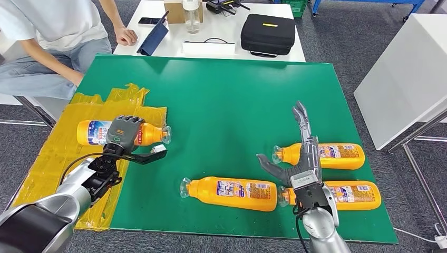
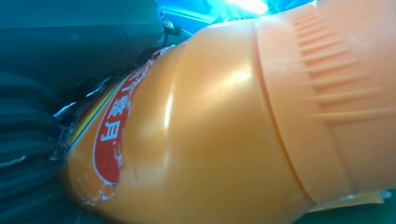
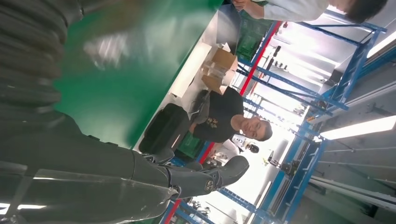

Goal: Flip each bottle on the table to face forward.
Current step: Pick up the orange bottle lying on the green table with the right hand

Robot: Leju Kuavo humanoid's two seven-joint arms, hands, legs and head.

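Several orange bottles with clear caps lie on their sides on the green mat [image 1: 226, 100]. One bottle [image 1: 89, 132] lies at the left on yellow tape, and my left hand [image 1: 124, 134] grips its middle from above, fingers curled over it. In the left wrist view this bottle [image 2: 210, 135] sits tight against the palm. A second bottle [image 1: 234, 193] lies at the front centre. Two more lie at the right, one [image 1: 337, 155] behind the other [image 1: 350, 194]. My right hand [image 1: 300, 158] hovers over their cap ends, fingers [image 3: 201, 179] straight and spread, holding nothing.
Yellow tape [image 1: 58, 158] covers the mat's left part. Behind the mat stands a white table [image 1: 158, 8] with a black case [image 1: 267, 34], a clear bottle [image 1: 191, 16] and a tablet [image 1: 154, 38]. A person [image 1: 47, 37] sits at the back left. Another white table [image 1: 406, 79] stands at the right.
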